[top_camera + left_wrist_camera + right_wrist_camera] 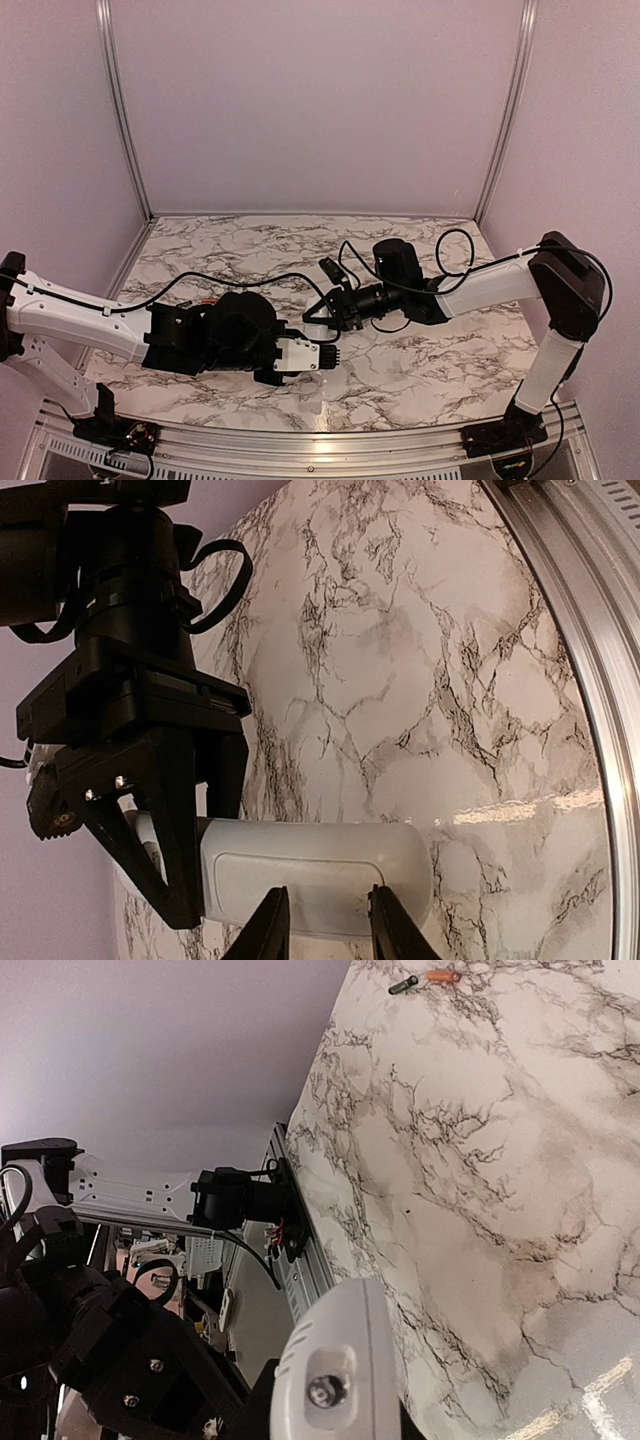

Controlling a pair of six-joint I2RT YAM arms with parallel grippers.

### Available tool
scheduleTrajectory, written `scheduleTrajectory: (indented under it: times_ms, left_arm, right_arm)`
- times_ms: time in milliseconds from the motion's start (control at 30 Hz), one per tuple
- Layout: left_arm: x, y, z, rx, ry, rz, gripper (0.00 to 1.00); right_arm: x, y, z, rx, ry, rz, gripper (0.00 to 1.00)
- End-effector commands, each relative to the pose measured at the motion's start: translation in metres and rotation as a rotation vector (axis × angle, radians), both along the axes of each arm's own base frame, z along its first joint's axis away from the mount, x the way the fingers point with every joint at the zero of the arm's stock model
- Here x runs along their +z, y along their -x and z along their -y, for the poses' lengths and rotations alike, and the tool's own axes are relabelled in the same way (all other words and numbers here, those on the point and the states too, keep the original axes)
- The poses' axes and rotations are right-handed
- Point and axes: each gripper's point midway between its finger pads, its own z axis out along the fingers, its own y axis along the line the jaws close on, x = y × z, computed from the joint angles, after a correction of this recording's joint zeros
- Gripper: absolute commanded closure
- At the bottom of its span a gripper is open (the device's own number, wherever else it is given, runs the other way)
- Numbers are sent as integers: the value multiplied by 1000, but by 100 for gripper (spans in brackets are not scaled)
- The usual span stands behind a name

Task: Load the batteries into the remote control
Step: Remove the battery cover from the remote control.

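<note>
We see remote control point(315, 880) grasped by right pincer, left pincer's tips at its back panel. Batteries point(425, 979) lie far beyond right pincer on tabletop point(400, 680). Risk: left pincer's push twists remote loose.

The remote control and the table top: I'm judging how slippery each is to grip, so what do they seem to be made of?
The remote control looks like moulded white plastic with a smooth, slightly satin finish: rounded corners, an outlined back panel, soft highlights. The table top looks like a glossy marble-patterned laminate or film, though real stone can't be ruled out: dark veins on white and a bright light reflection. Both look fairly slick.
</note>
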Motion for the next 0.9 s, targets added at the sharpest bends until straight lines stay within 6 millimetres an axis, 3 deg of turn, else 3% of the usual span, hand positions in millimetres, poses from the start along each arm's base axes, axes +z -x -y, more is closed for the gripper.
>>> scheduleTrajectory:
  times_ms: [0,133,433,867]
  left_arm:
    - [38,-16,1,60,114,87,71]
    - [48,-18,1,65,134,110,71]
    - [49,-12,-1,46,139,104,71]
    - [7,-10,-7,58,32,48,71]
  right_arm:
    - [4,19,-3,71,-21,-27,100]
    - [2,19,-3,71,-16,-33,100]
    - [0,15,-2,66,-13,-31,100]
    - [7,-4,10,8,-21,-7,100]
